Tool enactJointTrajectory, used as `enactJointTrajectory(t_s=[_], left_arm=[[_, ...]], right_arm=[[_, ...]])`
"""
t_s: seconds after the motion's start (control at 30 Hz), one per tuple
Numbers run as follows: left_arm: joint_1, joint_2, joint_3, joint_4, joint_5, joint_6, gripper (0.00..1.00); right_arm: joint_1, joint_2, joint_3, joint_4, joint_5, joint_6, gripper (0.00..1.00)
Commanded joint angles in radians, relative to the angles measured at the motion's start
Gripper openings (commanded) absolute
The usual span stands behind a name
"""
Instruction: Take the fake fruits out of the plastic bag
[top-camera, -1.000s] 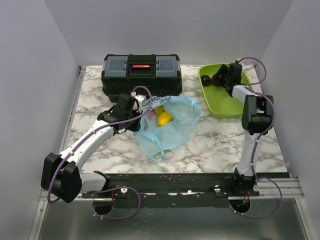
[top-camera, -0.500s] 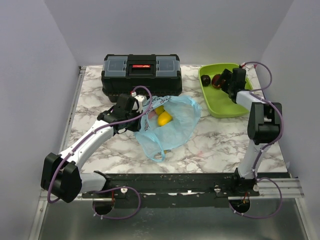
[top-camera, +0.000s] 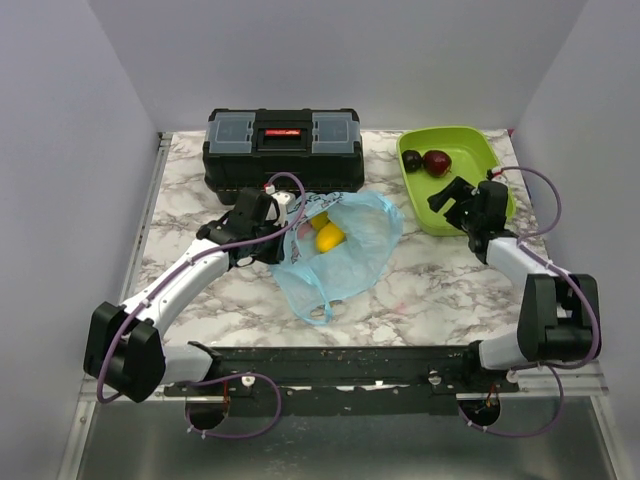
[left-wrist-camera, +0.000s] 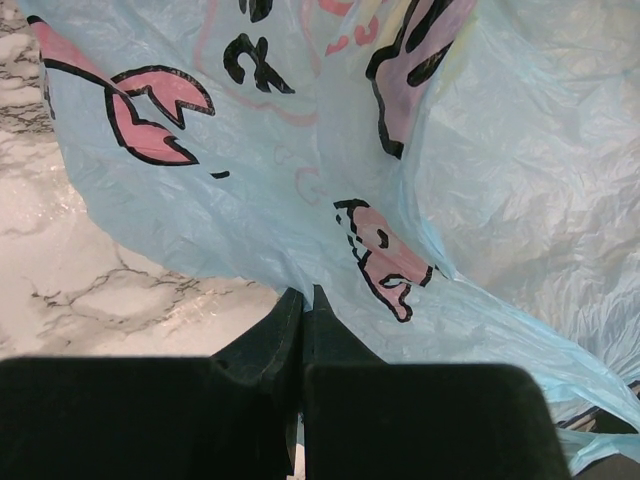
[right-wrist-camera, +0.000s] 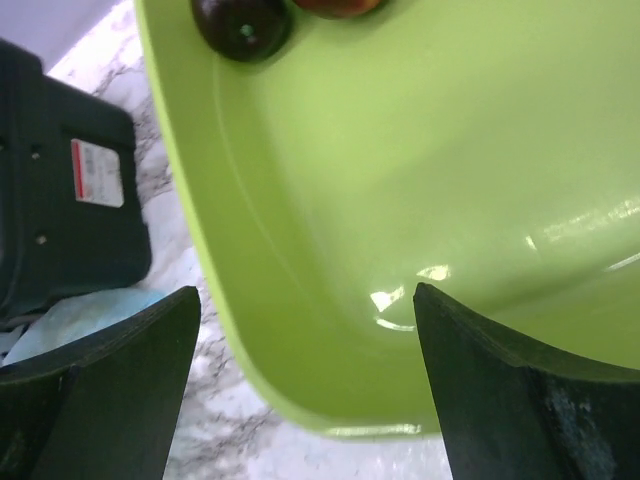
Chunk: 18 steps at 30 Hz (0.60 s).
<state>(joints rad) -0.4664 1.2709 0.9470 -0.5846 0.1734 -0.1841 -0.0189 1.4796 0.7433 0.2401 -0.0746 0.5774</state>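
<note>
The light-blue plastic bag (top-camera: 345, 262) lies at the table's middle with its mouth lifted on the left. Two yellow fake fruits (top-camera: 328, 237) show inside it. My left gripper (top-camera: 283, 226) is shut on the bag's rim; in the left wrist view its fingertips (left-wrist-camera: 305, 296) are pressed together against the printed film (left-wrist-camera: 300, 150). A dark purple fruit (top-camera: 412, 160) and a dark red fruit (top-camera: 437, 162) lie in the lime-green tray (top-camera: 478, 150). My right gripper (top-camera: 450, 196) hangs open and empty over the tray's near end (right-wrist-camera: 305, 290), well back from the purple fruit (right-wrist-camera: 243, 25).
A black toolbox (top-camera: 282, 148) stands at the back, just behind the bag and left of the tray. The tray's near-left rim (right-wrist-camera: 215, 290) lies below my right fingers. Marble tabletop (top-camera: 440, 280) shows between bag and right arm.
My right gripper has drawn back from the fruits at the tray's far end to its near end, leaving the dark red fruit uncovered. The left arm and bag have not moved.
</note>
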Motion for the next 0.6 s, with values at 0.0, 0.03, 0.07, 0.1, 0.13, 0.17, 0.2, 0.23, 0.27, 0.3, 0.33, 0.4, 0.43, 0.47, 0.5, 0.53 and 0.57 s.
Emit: enactJointTrajectory(t_s=[0.0, 0.03, 0.07, 0.1, 0.13, 0.17, 0.2, 0.23, 0.27, 0.3, 0.33, 0.4, 0.43, 0.47, 0.5, 0.53, 0.57], left_arm=[[0.003, 0.014, 0.012, 0.007, 0.056, 0.002, 0.00], [0.003, 0.013, 0.011, 0.009, 0.049, 0.002, 0.00], [0.003, 0.013, 0.011, 0.008, 0.045, 0.003, 0.00], [0.003, 0.014, 0.012, 0.006, 0.045, 0.003, 0.00], [0.003, 0.015, 0.014, 0.005, 0.049, 0.003, 0.00], [0.003, 0.013, 0.015, 0.005, 0.051, 0.003, 0.00], [0.004, 0.011, 0.013, 0.006, 0.048, 0.003, 0.00], [0.003, 0.009, 0.012, 0.006, 0.040, 0.005, 0.00], [0.003, 0.009, 0.010, 0.006, 0.036, 0.005, 0.00], [0.003, 0.011, 0.012, 0.006, 0.039, 0.005, 0.00], [0.003, 0.014, 0.013, 0.006, 0.043, 0.004, 0.00], [0.003, 0.016, 0.013, 0.005, 0.049, 0.003, 0.00], [0.003, 0.016, 0.013, 0.005, 0.048, 0.003, 0.00], [0.003, 0.015, 0.014, 0.005, 0.048, 0.003, 0.00], [0.003, 0.015, 0.013, 0.005, 0.048, 0.003, 0.00], [0.003, 0.013, 0.013, 0.005, 0.046, 0.003, 0.00], [0.003, 0.011, 0.013, 0.005, 0.045, 0.003, 0.00]], right_arm=[[0.004, -0.146, -0.013, -0.078, -0.050, -0.025, 0.90], [0.004, -0.175, 0.012, -0.111, -0.076, -0.034, 0.90], [0.004, -0.198, 0.037, -0.147, -0.101, -0.040, 0.90], [0.006, -0.224, 0.057, -0.163, -0.137, -0.033, 0.90], [0.010, -0.247, 0.067, -0.162, -0.172, -0.017, 0.90], [0.018, -0.274, 0.077, -0.159, -0.203, -0.002, 0.90], [0.053, -0.300, 0.087, -0.160, -0.217, 0.015, 0.90], [0.093, -0.316, 0.102, -0.166, -0.219, 0.027, 0.89], [0.137, -0.333, 0.117, -0.172, -0.206, 0.032, 0.90], [0.200, -0.340, 0.131, -0.177, -0.192, 0.036, 0.90], [0.256, -0.340, 0.154, -0.186, -0.176, 0.037, 0.90], [0.382, -0.331, 0.192, -0.205, -0.137, 0.047, 0.89], [0.452, -0.329, 0.204, -0.203, -0.112, 0.052, 0.89], [0.501, -0.330, 0.210, -0.198, -0.076, 0.056, 0.89], [0.563, -0.328, 0.214, -0.191, -0.051, 0.062, 0.89], [0.614, -0.322, 0.220, -0.185, -0.028, 0.065, 0.89], [0.645, -0.309, 0.228, -0.180, -0.023, 0.070, 0.89]])
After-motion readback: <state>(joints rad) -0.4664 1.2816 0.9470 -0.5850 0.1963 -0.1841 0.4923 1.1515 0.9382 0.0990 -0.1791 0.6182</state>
